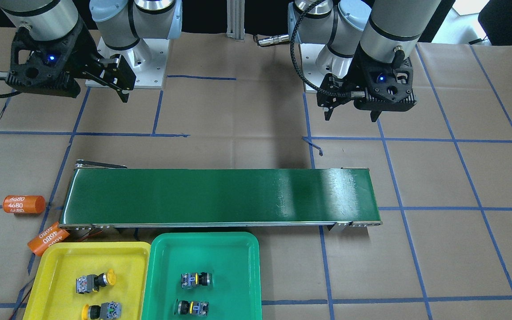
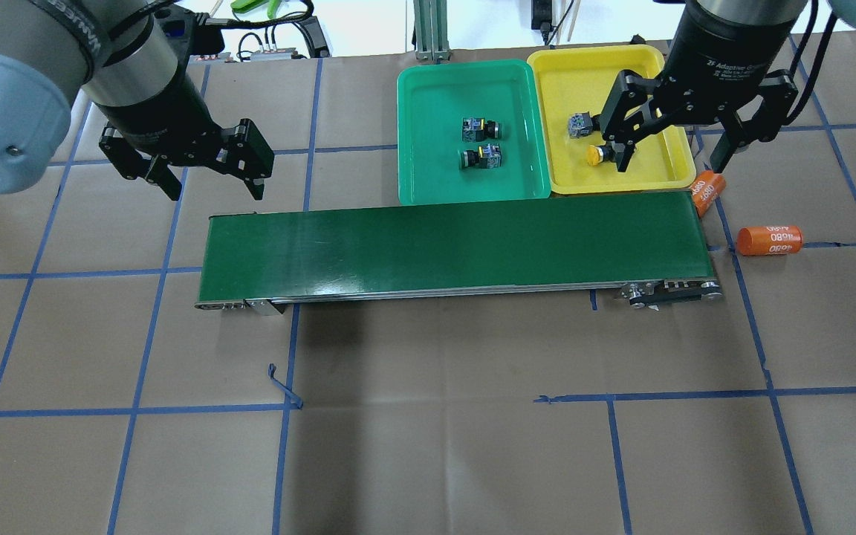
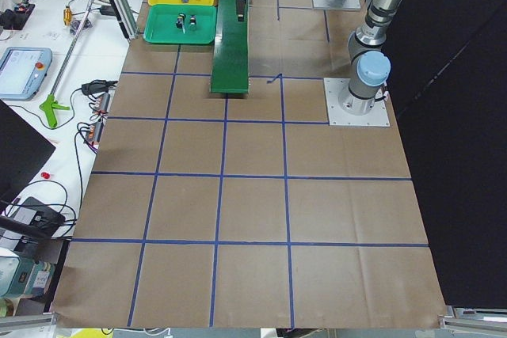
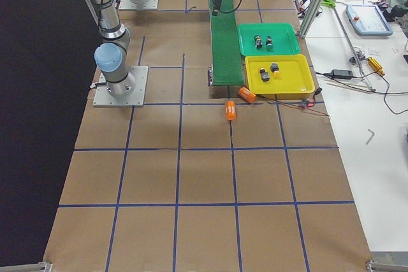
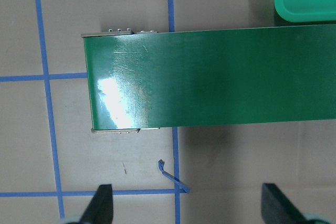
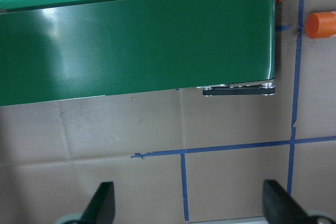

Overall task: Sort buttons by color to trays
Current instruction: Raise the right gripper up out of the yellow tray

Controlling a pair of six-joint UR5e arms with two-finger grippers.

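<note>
Two yellow-capped buttons (image 1: 96,281) (image 1: 102,310) lie on their sides in the yellow tray (image 1: 51,275). Two more buttons (image 1: 196,280) (image 1: 192,307) lie in the green tray (image 1: 202,236); their cap colour is hard to tell. In the overhead view the green tray (image 2: 465,67) and yellow tray (image 2: 606,52) sit side by side behind the belt. My left gripper (image 2: 216,195) (image 5: 191,208) is open and empty, above the belt's left end. My right gripper (image 2: 672,165) (image 6: 190,208) is open and empty, high above the belt's right end.
A long dark-green conveyor belt (image 2: 458,241) lies across the table in front of the trays. Two orange cylinders marked 4680 (image 2: 770,240) (image 2: 707,192) lie off its right end, one touching the yellow tray's corner. Brown paper with blue tape lines covers the table.
</note>
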